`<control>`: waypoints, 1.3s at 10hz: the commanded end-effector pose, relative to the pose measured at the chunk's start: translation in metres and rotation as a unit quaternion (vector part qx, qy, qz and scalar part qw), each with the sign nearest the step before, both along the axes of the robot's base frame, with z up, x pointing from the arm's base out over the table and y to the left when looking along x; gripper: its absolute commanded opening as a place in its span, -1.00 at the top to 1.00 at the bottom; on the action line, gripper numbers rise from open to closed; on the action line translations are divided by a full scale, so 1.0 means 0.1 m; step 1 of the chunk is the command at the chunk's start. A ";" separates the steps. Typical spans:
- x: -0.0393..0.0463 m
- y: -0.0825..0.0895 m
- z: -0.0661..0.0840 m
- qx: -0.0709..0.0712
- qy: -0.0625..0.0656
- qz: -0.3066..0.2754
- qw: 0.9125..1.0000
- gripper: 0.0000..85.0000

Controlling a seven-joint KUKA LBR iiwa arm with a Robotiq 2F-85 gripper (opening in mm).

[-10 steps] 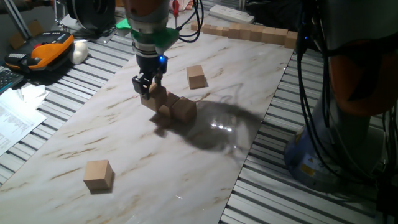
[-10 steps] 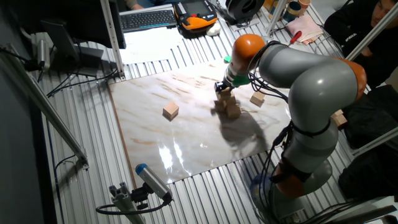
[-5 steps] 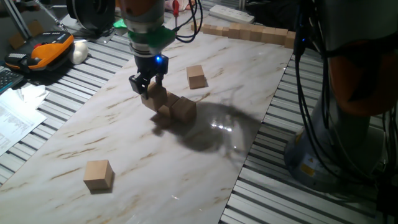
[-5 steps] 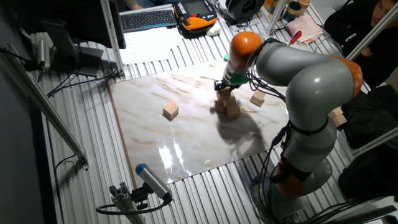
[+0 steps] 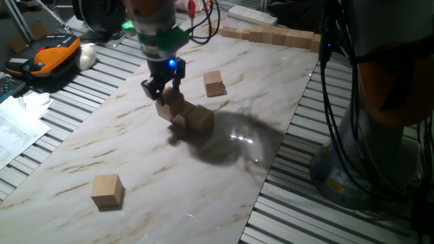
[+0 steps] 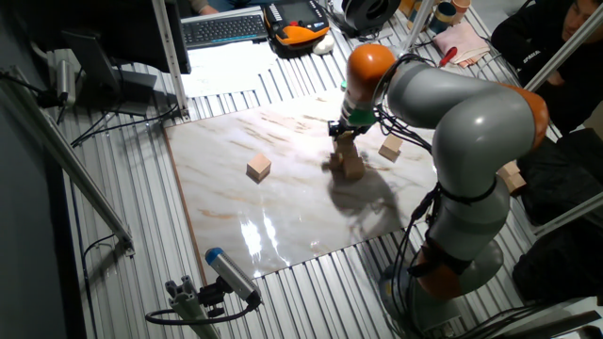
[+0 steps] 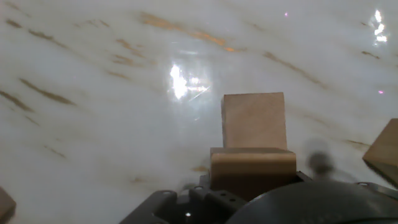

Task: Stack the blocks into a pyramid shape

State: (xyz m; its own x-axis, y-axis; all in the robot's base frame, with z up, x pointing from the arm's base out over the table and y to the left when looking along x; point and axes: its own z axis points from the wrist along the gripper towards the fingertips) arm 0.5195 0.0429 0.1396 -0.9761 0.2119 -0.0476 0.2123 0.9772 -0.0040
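Observation:
My gripper [image 5: 163, 93] is over the middle of the marble board [image 5: 135, 156], at the left end of a cluster of tan blocks [image 5: 193, 118]. It is shut on one block [image 5: 169, 103] that sits on or just above the cluster. In the hand view this block [image 7: 252, 163] fills the space close to the palm, and another block [image 7: 254, 118] lies on the board beyond it. One loose block [image 5: 213, 83] lies behind the cluster. Another loose block [image 5: 107, 190] lies near the front left. The other fixed view shows the gripper [image 6: 341, 133] over the cluster [image 6: 350, 168].
A long joined row of tan cubes [image 5: 271, 34] lies along the board's far edge. An orange tool [image 5: 51, 54] and papers [image 5: 13, 129] lie on the slatted table to the left. The arm's base and cables [image 5: 352, 163] stand at the right. A keyboard [image 6: 224, 28] lies at the back.
The gripper has shifted only slightly at the cluster, a touch up and back. The blocks on the board have not moved.

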 end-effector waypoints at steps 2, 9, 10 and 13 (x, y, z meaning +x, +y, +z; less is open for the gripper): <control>-0.083 -0.07 0.02 0.002 0.001 0.009 1.000 1.00; -0.254 -0.15 -0.17 0.016 -0.013 0.029 0.999 1.00; -0.258 -0.15 -0.16 0.015 -0.013 0.031 0.999 1.00; -0.304 -0.18 -0.14 0.012 -0.014 0.034 0.999 1.00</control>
